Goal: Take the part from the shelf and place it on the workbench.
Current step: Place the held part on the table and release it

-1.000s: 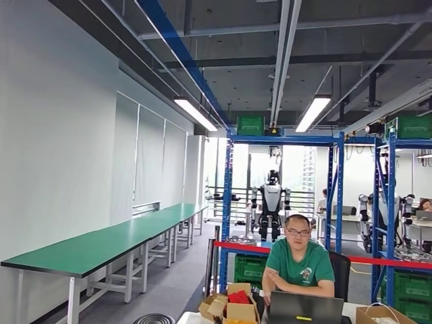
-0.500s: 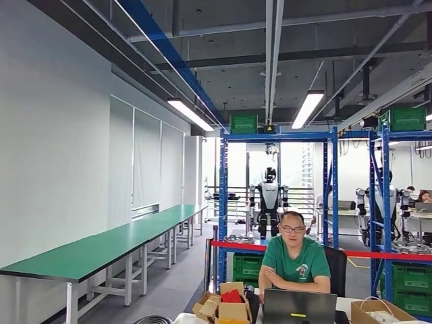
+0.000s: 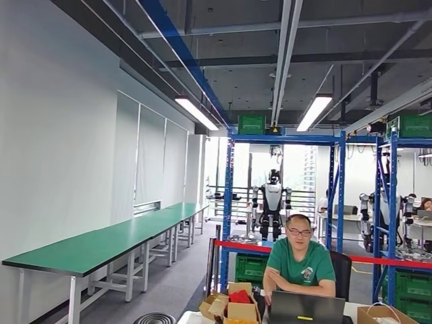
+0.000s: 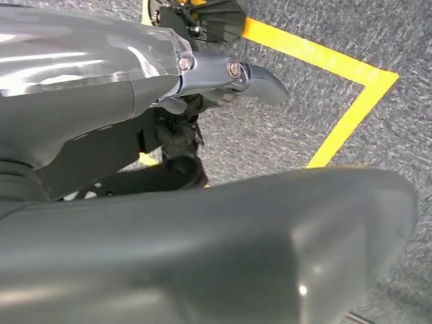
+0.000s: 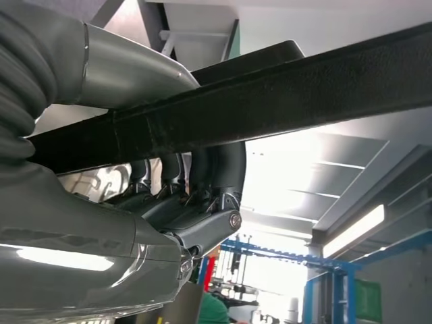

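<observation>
Right hand (image 5: 188, 196) has its dark fingers (image 5: 224, 169) wrapped around a long black part (image 5: 306, 88), gripping it up in the air. Left hand (image 4: 204, 88) hangs over grey floor with yellow tape (image 4: 326, 61), thumb out; whether it's clenched, I cannot tell. Ahead, a long green workbench (image 3: 102, 246).

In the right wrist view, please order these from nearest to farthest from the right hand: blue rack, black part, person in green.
1. black part, held in the right hand
2. person in green, beyond the fingers
3. blue rack, behind the person
</observation>
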